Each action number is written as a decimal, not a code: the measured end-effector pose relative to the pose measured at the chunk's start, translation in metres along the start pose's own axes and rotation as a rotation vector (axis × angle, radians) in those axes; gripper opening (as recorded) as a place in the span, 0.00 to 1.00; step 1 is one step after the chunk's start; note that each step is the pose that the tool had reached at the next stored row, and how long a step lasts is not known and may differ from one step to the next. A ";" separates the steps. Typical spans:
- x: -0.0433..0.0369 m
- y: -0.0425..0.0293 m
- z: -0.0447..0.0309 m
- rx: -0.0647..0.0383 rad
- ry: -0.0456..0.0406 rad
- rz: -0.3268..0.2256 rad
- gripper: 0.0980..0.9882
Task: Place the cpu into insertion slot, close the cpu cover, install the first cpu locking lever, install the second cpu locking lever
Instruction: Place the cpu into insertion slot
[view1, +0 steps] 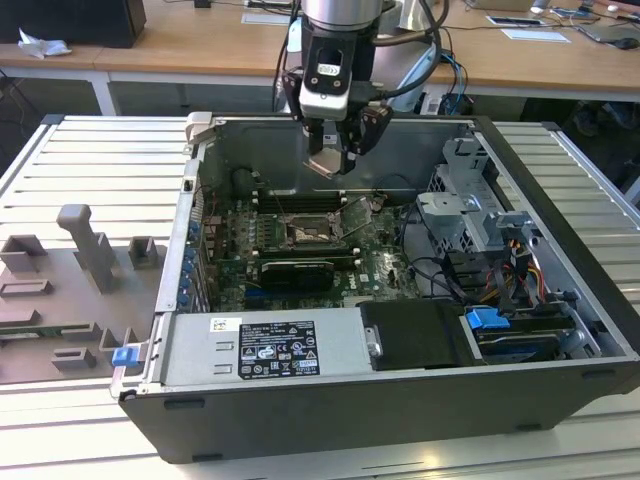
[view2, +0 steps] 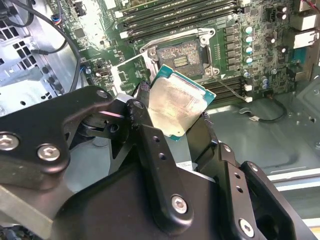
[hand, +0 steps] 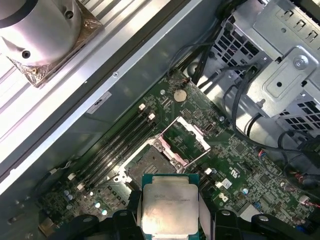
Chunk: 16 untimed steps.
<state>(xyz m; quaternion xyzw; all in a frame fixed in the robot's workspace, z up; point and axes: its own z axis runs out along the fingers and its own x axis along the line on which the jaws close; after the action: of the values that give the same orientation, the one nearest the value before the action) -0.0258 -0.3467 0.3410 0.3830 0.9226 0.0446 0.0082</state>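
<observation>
My gripper (view1: 334, 160) hangs above the green motherboard inside the open computer case, shut on the cpu (view2: 179, 102), a flat square chip with a silvery-beige top, held by its edges in both wrist views. The cpu (hand: 169, 205) sits clear above the board, a little to one side of the insertion slot (hand: 149, 169). The insertion slot (view2: 181, 55) lies bare, its dark pin field showing inside a silver frame (view1: 304, 233). The cpu cover (hand: 184, 140) stands swung open beside the slot, also seen as a tilted silver frame (view2: 131, 73). A thin wire lever (view2: 227, 87) lies beside the socket.
Long black memory slots (hand: 116, 146) run beside the socket. More black memory slots lie in front of it. The metal drive cage (view1: 470, 215) and cables (view1: 440, 275) fill the exterior view's right. Case walls (view1: 190, 250) ring the board. Grey fixtures (view1: 85, 260) stand outside.
</observation>
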 end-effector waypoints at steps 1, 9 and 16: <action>0.0000 -0.0001 0.0013 0.000 0.0001 0.000 0.50; -0.0001 -0.0005 0.0064 -0.002 -0.0094 0.107 0.50; 0.0002 -0.0013 0.0100 -0.003 -0.0155 0.176 0.50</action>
<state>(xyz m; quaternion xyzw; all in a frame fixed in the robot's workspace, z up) -0.0263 -0.3467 0.3309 0.4629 0.8853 0.0437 0.0120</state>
